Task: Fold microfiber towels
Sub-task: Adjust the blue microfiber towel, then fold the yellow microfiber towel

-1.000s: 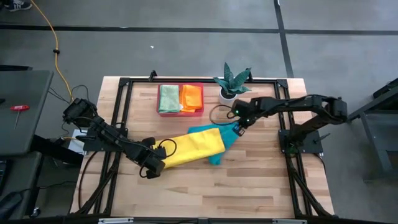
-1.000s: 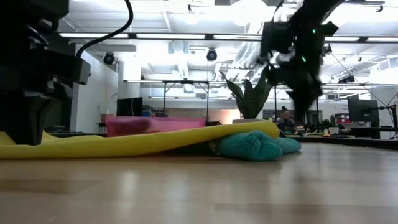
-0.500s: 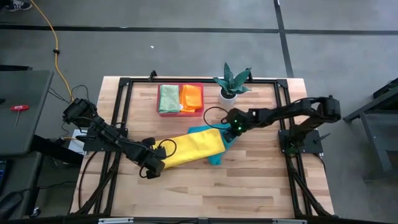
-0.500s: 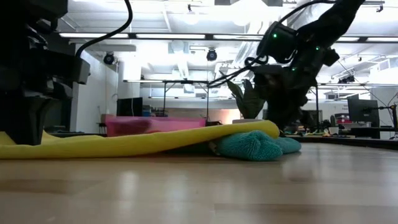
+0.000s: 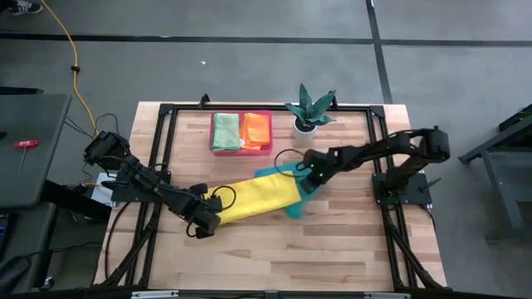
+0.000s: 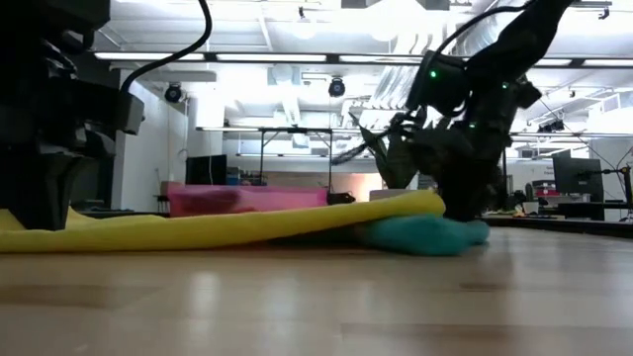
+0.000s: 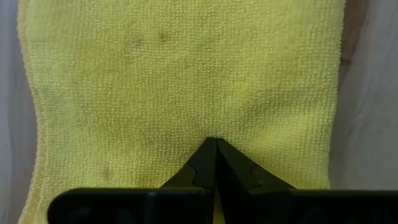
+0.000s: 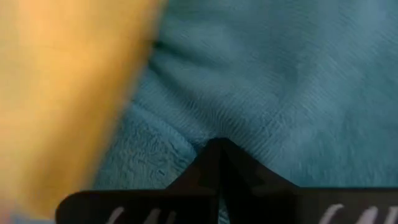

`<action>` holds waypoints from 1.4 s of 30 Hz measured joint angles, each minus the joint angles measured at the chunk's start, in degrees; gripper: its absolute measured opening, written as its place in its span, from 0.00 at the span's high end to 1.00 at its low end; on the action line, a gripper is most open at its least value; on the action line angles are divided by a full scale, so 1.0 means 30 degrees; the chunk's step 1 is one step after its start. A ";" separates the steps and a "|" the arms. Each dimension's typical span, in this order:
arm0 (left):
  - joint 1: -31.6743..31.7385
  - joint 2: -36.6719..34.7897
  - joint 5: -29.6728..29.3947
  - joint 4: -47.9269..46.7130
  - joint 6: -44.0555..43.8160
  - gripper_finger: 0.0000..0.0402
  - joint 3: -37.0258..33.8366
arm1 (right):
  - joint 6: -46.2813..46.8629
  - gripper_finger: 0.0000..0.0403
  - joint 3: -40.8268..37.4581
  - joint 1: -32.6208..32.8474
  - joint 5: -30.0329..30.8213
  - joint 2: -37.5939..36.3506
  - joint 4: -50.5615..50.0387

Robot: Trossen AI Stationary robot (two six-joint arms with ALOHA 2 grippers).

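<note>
A yellow towel point(image 5: 256, 198) lies stretched out across the middle of the table, and its right end rests on a teal towel point(image 5: 298, 199). In the low view the yellow towel point(image 6: 227, 227) arches over the teal towel point(image 6: 425, 235). My left gripper point(image 5: 208, 221) is shut at the yellow towel's left end. My right gripper point(image 5: 309, 177) is shut on the teal towel at its right side. A light green towel point(image 5: 224, 130) and an orange towel point(image 5: 257, 129) lie folded in the pink tray point(image 5: 240, 150). My left gripper pinches the yellow towel near its left end point(image 7: 214, 134) between its shut fingers, coming from the left, slanting down. The towel lies spread out ahead of the fingers on the table. One layer or several, I cannot tell. My right gripper pinches a puckered fold of the teal towel point(image 8: 214, 127) between its shut fingers, slanting down from the table's right. The cloth gathers in creases toward the fingertips. The towel lies on the table, partly under the yellow towel.
A potted plant point(image 5: 310, 110) stands at the back, right of the pink tray. A black frame point(image 5: 166, 112) runs along the table's edges. Bare wood lies along the table's near side point(image 5: 274, 257).
My right gripper has come down and toward the table's left onto the teal towel. The teal towel, bunched up before, now lies flatter and its near part has shifted a little to the right. My left gripper and the yellow towel have kept still.
</note>
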 joint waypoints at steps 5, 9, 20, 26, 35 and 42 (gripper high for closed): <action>-0.0444 -0.0007 0.0316 -0.0713 0.0036 1.00 0.0015 | -0.1513 1.00 -0.0093 -0.1685 0.2436 -0.1737 -0.5555; -0.1098 -0.0015 0.0489 -0.1300 0.0748 1.00 0.0022 | -0.2032 1.00 -0.0250 -0.3138 0.4738 -0.2952 -0.9797; -0.1650 -0.0684 0.0206 -0.1406 0.1654 1.00 -0.0073 | -0.0872 1.00 0.0393 -0.4662 0.5782 -0.8071 -1.0826; -0.1306 -0.1596 -0.1592 -0.1431 0.1515 1.00 -0.0095 | -0.0872 1.00 0.0437 -0.4039 0.1467 -1.0213 -0.5366; 0.0377 -0.4041 -0.1347 -0.1398 0.2267 1.00 0.0868 | -0.1075 1.00 0.0437 -0.2117 0.0724 -0.9878 -0.0845; 0.1857 -0.7856 -0.2978 0.5791 0.9480 1.00 0.3606 | -0.2146 1.00 0.0452 -0.1059 0.0454 -0.9878 0.3210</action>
